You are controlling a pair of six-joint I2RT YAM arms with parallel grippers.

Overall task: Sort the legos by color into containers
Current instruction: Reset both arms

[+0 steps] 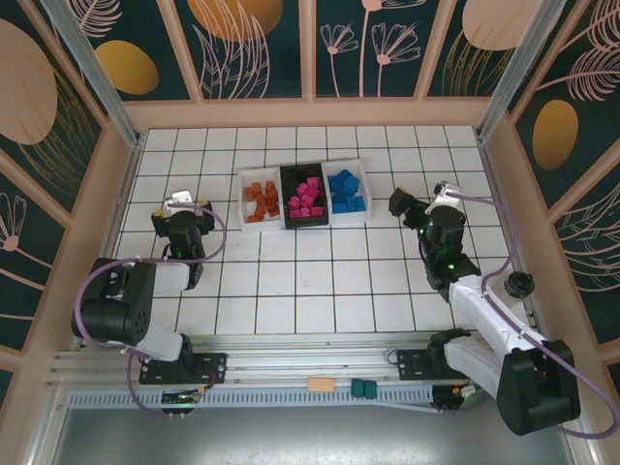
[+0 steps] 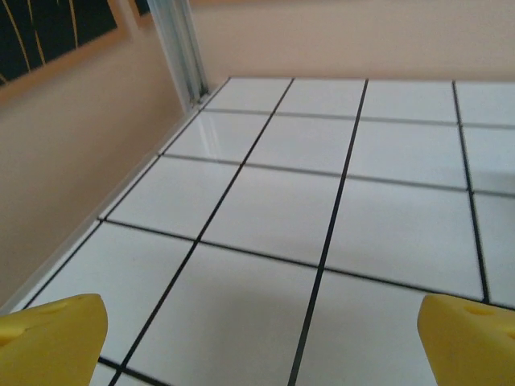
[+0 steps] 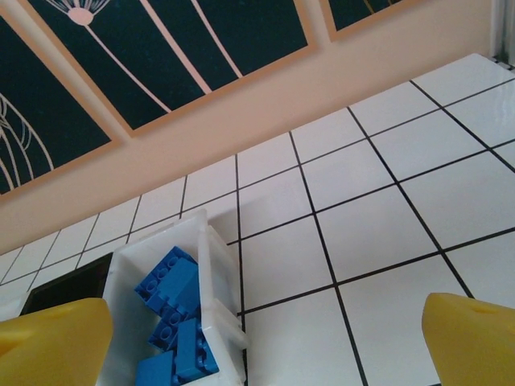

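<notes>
Top view, arms: my left gripper (image 1: 184,203) sat with its elbow folded back, left of the row of three joined rectangular plastic bins (image 1: 305,224); my right gripper (image 1: 399,202) reached forward, just right of it.
Top view, load: small brown-orange plastic bricks (image 1: 261,201) lay in the left white bin, magenta-pink bricks (image 1: 306,198) in the black middle, blue bricks (image 1: 346,191) in the right white one.
Top view, room: white tiled table (image 1: 320,281) with black grid lines; dark teal wall panels (image 1: 387,44) with peach plants.
Left wrist, jaws: my yellow fingertips (image 2: 48,338) stood wide apart, released, over the tiles.
Right wrist, jaws: likewise released; the blue bricks lay ahead-left in their bin.
</notes>
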